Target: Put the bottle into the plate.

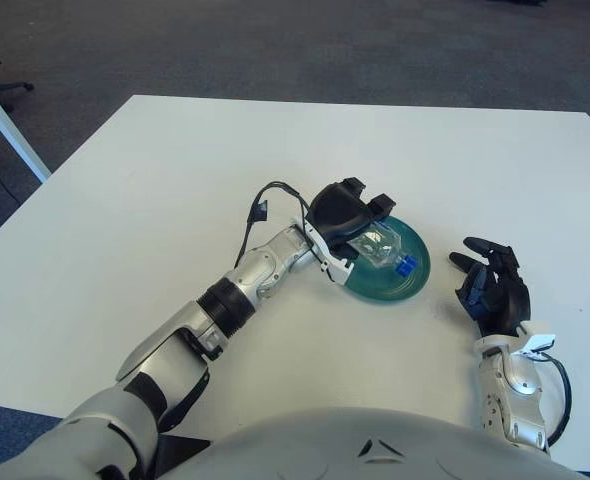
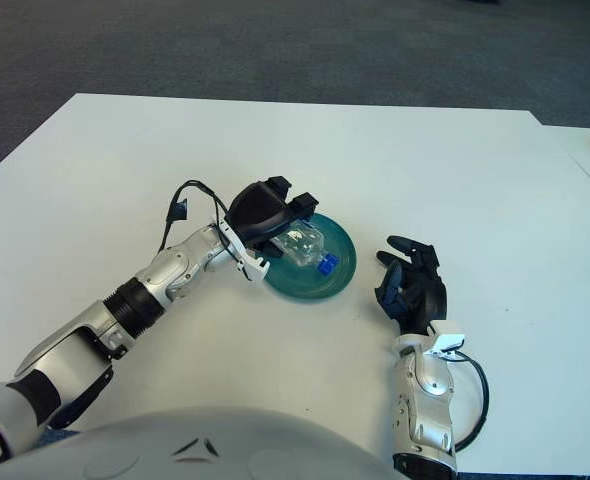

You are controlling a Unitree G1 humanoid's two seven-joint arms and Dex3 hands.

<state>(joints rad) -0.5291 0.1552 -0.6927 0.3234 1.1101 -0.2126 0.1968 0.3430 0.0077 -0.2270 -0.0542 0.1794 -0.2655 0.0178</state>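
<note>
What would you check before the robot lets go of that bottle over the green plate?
1. Bottle over the plate: ok, it lies on its side above the green dish, blue cap toward the robot.
2. Bottle actually touching the plate: cannot tell, the left hand covers its far end.
3. Left hand's hold: ok, its fingers wrap the bottle.
4. Plate fully on the table: ok, well away from every edge.
5. Right hand out of the way: ok, it shows right of the plate, fingers open, holding nothing.
</note>
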